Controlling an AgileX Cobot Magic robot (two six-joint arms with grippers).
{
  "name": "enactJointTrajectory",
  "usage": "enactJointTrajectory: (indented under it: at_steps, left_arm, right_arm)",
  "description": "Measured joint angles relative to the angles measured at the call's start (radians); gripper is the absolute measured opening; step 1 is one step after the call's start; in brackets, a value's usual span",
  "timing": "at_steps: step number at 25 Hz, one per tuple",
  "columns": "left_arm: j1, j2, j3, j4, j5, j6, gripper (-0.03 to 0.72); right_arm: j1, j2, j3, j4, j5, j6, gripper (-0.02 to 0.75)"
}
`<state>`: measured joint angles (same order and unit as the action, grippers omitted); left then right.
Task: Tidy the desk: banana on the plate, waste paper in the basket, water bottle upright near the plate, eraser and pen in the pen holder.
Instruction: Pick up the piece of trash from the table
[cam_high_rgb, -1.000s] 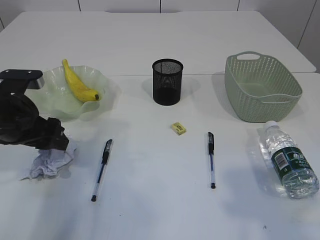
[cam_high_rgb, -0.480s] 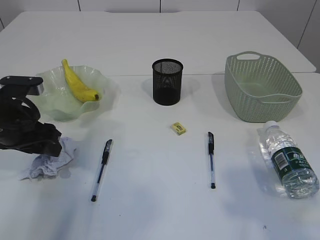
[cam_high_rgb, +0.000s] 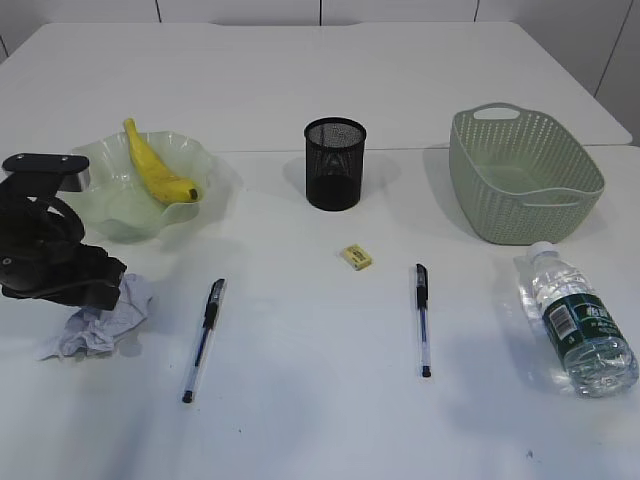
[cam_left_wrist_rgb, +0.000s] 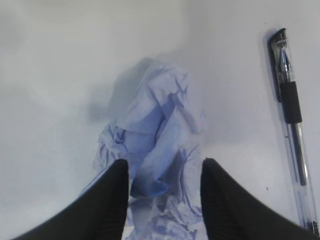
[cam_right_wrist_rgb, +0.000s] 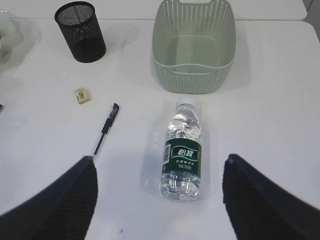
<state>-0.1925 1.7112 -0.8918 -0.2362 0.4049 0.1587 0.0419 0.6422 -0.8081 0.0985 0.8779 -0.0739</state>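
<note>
Left gripper (cam_left_wrist_rgb: 162, 195) straddles the paper (cam_left_wrist_rgb: 155, 150) at lower left of our exterior view, fingers either side, not visibly clamped (grip uncertain); we judge the basket (cam_high_rgb: 525, 215) lies far right.

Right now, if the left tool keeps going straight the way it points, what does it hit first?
The crumpled waste paper. The left tool points down at it, fingers either side of the wad, so it likely meets paper, then the table. The pen lies off to the side, out of line.
</note>
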Motion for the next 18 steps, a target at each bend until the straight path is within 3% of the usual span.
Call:
enactJointTrajectory:
  at_steps: [5,12,18]
  left_arm:
    - [0.0,0.0,0.0,0.0,-0.004,0.0,0.25]
    - [0.0,0.0,0.0,0.0,-0.012,0.0,0.176]
    - [0.0,0.0,0.0,0.0,-0.012,0.0,0.03]
  right_arm:
    - [0.0,0.0,0.0,0.0,0.0,0.0,0.58]
    - [0.0,0.0,0.0,0.0,0.0,0.0,0.58]
    - [0.0,0.0,0.0,0.0,0.0,0.0,0.58]
